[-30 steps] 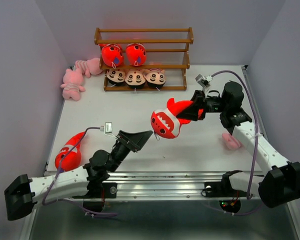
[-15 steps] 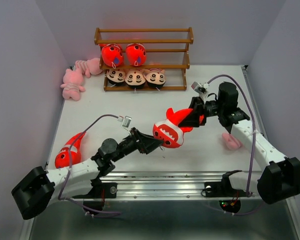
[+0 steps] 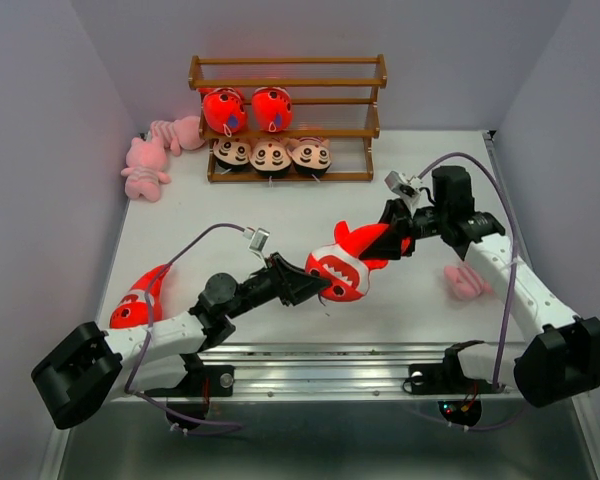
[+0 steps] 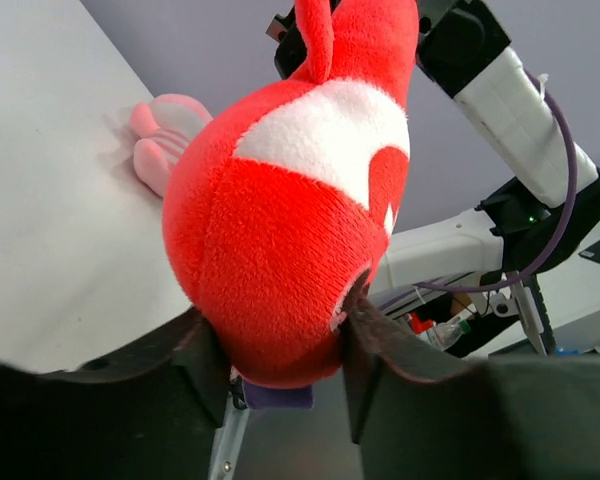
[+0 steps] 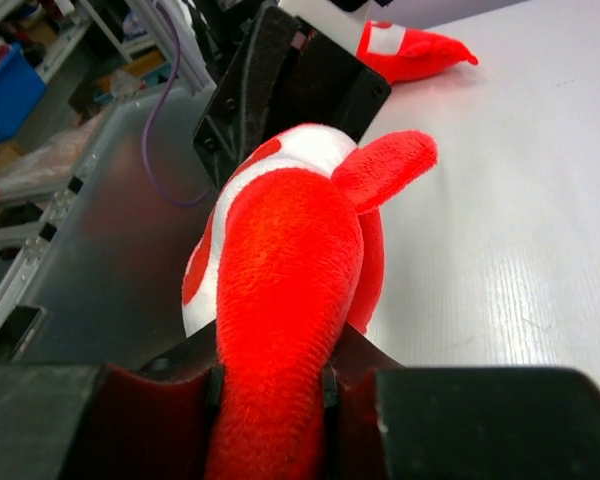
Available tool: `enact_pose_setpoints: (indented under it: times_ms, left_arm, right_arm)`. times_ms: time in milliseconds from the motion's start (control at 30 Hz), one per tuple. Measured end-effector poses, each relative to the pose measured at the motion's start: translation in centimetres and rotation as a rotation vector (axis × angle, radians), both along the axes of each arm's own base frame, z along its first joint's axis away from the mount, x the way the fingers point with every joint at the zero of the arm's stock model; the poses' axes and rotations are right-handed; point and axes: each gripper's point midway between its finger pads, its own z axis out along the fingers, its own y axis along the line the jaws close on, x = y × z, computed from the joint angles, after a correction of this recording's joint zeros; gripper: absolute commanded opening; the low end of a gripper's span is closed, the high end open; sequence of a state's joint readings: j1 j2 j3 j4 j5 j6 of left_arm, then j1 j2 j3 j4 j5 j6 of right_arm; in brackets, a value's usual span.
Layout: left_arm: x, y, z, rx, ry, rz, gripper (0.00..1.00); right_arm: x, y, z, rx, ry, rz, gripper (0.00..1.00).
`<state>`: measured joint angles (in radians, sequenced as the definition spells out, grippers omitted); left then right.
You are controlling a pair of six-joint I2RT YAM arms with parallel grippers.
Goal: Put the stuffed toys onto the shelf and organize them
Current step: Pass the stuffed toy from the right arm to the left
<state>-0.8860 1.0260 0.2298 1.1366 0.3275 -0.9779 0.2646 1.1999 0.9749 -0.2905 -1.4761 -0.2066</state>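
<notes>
Held fish (image 3: 338, 272), well in front of the shelf (image 3: 288, 82) and above the white tabletop (image 3: 280, 215): left end effector (image 3: 318, 283) clamped on its head, right end effector (image 3: 380, 243) pinching its tail. Fish, four: another front-left (image 3: 138, 300), two on the middle tier (image 3: 225, 108) (image 3: 272, 106). Pink toys, three: one front-right (image 3: 467, 282), two by the shelf's left end (image 3: 145, 165) (image 3: 178, 131). Boy dolls (image 3: 270, 155), three, bottom tier. Walls (image 3: 40, 100) grey.

The left arm (image 3: 165, 338) stretches low from its base at the near left toward the middle, with the elbow slightly raised. The left gripper (image 3: 318, 285) points right, its two fingers pressed against either side of the head of a red fish toy (image 3: 338, 268). The right arm (image 3: 510, 285) rises from the near right, bends at the elbow and reaches left, and the right gripper (image 3: 388, 240) is clamped on the same fish's tail
</notes>
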Motion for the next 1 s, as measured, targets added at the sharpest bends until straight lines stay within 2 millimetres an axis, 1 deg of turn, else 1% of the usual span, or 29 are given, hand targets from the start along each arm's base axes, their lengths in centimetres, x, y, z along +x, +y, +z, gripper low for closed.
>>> enact_pose_setpoints:
  times_ms: [33,67,100,133,167,200,233,267,300,333,367,433,500,567,633,700,767,833,900,1000]
  left_arm:
    - [0.1,0.0,0.0,-0.001,0.004,0.002,0.37]
    - [0.2,0.0,0.1,-0.001,0.002,0.006,0.37]
    - [0.3,0.0,0.1,0.0,0.005,0.011,0.33]
    - [0.5,0.0,0.1,0.002,0.004,0.017,0.15]
    - [0.6,0.0,0.1,0.007,0.005,0.023,0.04]
    - [0.8,-0.1,0.1,0.014,0.001,0.028,0.0]
    - [0.9,-0.1,0.0,0.023,0.001,0.03,0.0]
    - [0.9,-0.2,-0.2,0.032,0.002,0.032,0.0]
    - [1.0,-0.3,-0.5,0.053,0.003,0.034,0.0]
    - [1.2,-0.4,-1.0,0.08,0.003,0.038,0.0]
    - [1.5,-0.5,-1.7,0.121,0.005,0.051,0.0]
    - [2.6,-0.4,-1.5,0.168,-0.019,0.1,0.0]
    - [3.4,0.0,-0.2,0.189,-0.067,0.151,0.0]
    - [4.4,0.8,1.5,0.219,-0.129,0.223,0.0]
    - [5.3,1.9,2.8,0.234,-0.172,0.29,0.0]
    - [6.9,3.5,3.9,0.263,-0.206,0.388,0.0]
    - [8.4,4.7,4.2,0.295,-0.217,0.461,0.0]
    - [10.0,5.9,3.9,0.341,-0.213,0.531,0.0]
    - [11.6,6.6,3.2,0.389,-0.194,0.582,0.0]
    - [14.1,6.7,2.4,0.45,-0.153,0.637,0.0]
  right_arm:
    - [0.0,-0.1,-0.2,-0.008,-0.017,0.001,0.01]
    - [0.3,0.0,0.1,-0.008,-0.03,0.0,0.01]
    - [0.5,0.0,0.0,-0.013,-0.05,0.002,0.01]
    - [0.7,0.0,-0.1,-0.019,-0.067,0.006,0.01]
    - [0.9,0.0,-0.2,-0.024,-0.082,0.01,0.02]
    - [0.9,0.0,-0.5,-0.029,-0.088,0.016,0.19]
    - [0.8,-0.1,-0.9,-0.035,-0.093,0.023,0.35]
    - [0.7,-0.2,-1.3,-0.037,-0.103,0.028,0.47]
    - [0.6,-0.3,-1.7,-0.045,-0.092,0.03,0.65]
    - [0.6,-0.5,-2.3,-0.061,-0.088,0.026,0.86]
    - [0.5,-0.6,-2.6,-0.075,-0.074,0.022,1.0]
    - [0.8,-0.9,-3.5,-0.13,-0.065,-0.004,1.0]
    - [1.5,-1.4,-4.7,-0.216,-0.064,-0.069,1.0]
    - [2.6,-2.1,-5.4,-0.294,-0.104,-0.166,1.0]
    - [4.0,-3.2,-5.3,-0.369,-0.15,-0.305,1.0]
    - [5.8,-4.3,-4.9,-0.418,-0.193,-0.44,1.0]
    - [7.9,-5.5,-4.5,-0.451,-0.226,-0.593,1.0]
    - [9.4,-6.7,-4.5,-0.461,-0.227,-0.728,1.0]
    - [10.2,-8.2,-5.4,-0.482,-0.206,-0.852,1.0]
    - [10.9,-10.1,-6.3,-0.505,-0.197,-0.984,1.0]
